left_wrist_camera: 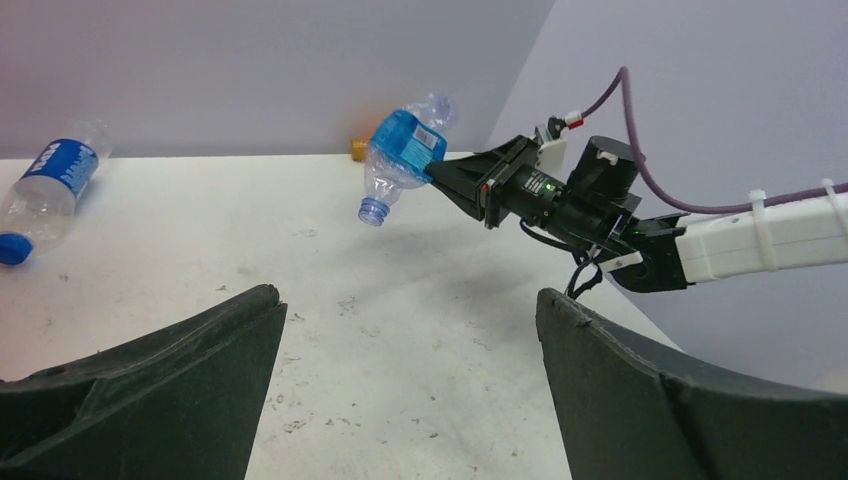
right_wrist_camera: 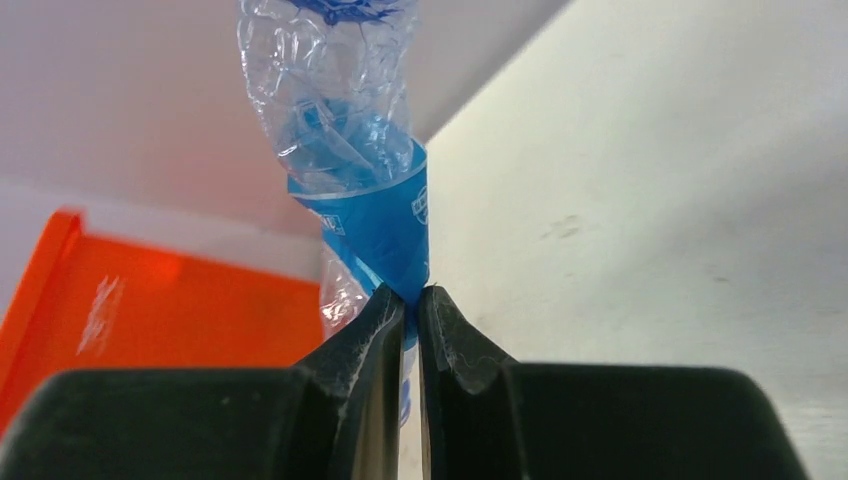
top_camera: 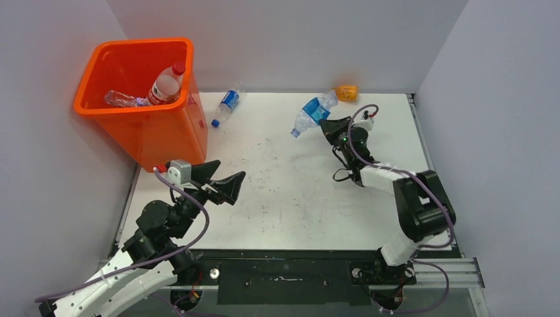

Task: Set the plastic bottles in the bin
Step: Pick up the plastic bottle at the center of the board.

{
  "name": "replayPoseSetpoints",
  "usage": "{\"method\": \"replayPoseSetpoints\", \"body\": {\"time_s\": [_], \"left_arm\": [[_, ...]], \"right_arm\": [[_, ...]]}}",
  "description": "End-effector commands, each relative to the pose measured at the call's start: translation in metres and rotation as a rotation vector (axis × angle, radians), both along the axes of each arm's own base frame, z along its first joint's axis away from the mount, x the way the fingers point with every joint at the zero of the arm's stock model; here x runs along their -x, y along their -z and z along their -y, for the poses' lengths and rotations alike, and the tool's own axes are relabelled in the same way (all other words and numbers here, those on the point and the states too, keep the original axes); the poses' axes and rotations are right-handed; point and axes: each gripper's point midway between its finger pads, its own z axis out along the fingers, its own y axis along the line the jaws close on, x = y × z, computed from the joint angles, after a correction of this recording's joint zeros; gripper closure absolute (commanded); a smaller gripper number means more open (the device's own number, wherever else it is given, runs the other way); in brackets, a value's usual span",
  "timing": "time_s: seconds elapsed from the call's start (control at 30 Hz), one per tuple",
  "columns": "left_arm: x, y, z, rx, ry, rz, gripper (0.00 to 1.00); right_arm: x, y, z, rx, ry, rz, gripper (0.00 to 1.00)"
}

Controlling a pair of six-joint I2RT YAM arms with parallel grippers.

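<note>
Upper centre, top view: right gripper (top_camera: pixel 325 123) pinches blue-label bottle (top_camera: pixel 310 113) by thin fold; squeeze firmly, lift clear over bin (top_camera: pixel 142 43) rim.

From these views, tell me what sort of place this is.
Likely a robot lab cell: white table boxed in by plain walls, left arm and right arm bolted at its near edge, orange bin.

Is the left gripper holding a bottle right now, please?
No; the left gripper stands wide open with nothing in it.
</note>
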Motion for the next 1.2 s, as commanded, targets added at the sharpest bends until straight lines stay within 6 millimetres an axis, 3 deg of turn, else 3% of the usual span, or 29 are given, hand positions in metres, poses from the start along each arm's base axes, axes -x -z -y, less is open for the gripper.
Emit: {"method": "replayPoseSetpoints", "body": {"time_s": [0.0, 0.13, 0.33, 0.47, 0.73, 1.1, 1.17], "left_arm": [[0.029, -0.033, 0.005, 0.036, 0.144, 0.022, 0.04], [0.064, -0.035, 0.029, -0.004, 0.383, 0.028, 0.04], [0.115, -0.022, 0.065, -0.017, 0.737, -0.041, 0.04], [0.117, -0.017, 0.071, 0.020, 0.771, -0.049, 0.04], [0.108, -0.020, 0.090, 0.068, 0.804, -0.031, 0.04], [0.085, -0.018, 0.104, 0.096, 0.747, -0.004, 0.01], [0.085, -0.021, 0.104, 0.108, 0.747, 0.014, 0.09]], "right_arm": [[0.072, -0.106, -0.055, 0.151, -0.329, 0.319, 0.95], [0.142, -0.142, -0.089, 0.325, -0.555, 0.443, 0.95], [0.237, -0.191, -0.104, 0.417, -0.769, 0.644, 0.95], [0.282, -0.215, -0.106, 0.413, -0.827, 0.742, 0.95], [0.323, -0.240, -0.107, 0.298, -0.881, 0.838, 0.95], [0.337, -0.250, -0.117, 0.142, -0.916, 0.861, 0.95], [0.338, -0.249, -0.119, 0.134, -0.916, 0.858, 0.95]]}}
